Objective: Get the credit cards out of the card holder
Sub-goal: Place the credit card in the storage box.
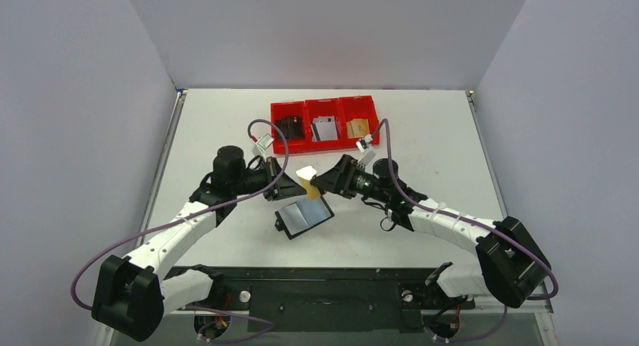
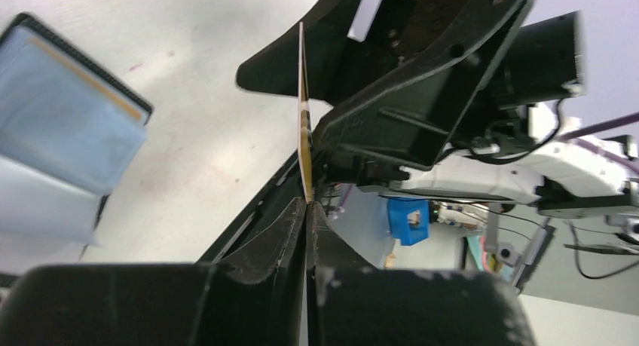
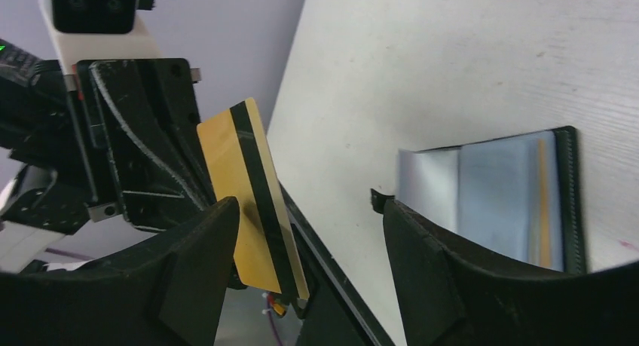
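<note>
Clearly a robotics lab rig, not a home or shop. Bare white counter (image 1: 226, 127) boxed in by blank pale panels (image 1: 324, 29) on three sides. Left arm (image 1: 177, 233) and right arm (image 1: 452, 224) bolted to a dark base plate (image 1: 324, 287) at the near edge, purple cables (image 1: 261, 121) looping off them. Three red bins (image 1: 324, 101) lined up at the back. Loose wires and hardware (image 2: 520, 240) past the counter edge in the left wrist view.

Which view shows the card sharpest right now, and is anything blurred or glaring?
Right wrist: card sharp, stripe clear. Left wrist: card seen only edge-on, wallet soft, left fingers dark and close. Top: wallet shines pale, card small.
</note>
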`<state>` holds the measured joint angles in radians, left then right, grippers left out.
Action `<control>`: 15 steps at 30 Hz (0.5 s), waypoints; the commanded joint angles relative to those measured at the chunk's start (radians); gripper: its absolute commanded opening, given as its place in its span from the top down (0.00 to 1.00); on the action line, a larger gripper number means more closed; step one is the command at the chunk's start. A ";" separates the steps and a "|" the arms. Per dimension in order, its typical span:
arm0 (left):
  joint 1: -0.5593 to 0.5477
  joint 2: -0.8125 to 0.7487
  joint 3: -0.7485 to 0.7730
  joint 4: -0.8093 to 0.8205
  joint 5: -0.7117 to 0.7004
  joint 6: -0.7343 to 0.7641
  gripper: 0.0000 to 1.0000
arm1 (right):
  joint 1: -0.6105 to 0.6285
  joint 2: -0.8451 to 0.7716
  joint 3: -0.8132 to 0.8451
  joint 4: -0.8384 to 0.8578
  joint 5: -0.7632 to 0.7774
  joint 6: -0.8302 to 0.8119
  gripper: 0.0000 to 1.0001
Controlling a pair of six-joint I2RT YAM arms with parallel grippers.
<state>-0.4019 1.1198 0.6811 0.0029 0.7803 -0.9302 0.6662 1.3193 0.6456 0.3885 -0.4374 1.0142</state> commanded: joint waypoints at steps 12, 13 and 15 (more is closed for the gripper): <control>0.007 0.001 -0.004 0.228 0.088 -0.111 1.00 | -0.009 -0.054 -0.107 0.417 -0.066 0.181 0.66; 0.008 0.000 -0.005 0.230 0.087 -0.112 1.00 | -0.009 -0.057 -0.113 0.428 -0.062 0.187 0.69; 0.008 0.000 -0.008 0.232 0.087 -0.114 1.00 | -0.009 -0.061 -0.118 0.439 -0.056 0.195 0.82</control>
<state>-0.4019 1.1221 0.6762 0.1623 0.8433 -1.0359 0.6659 1.2961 0.5415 0.7147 -0.5056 1.1885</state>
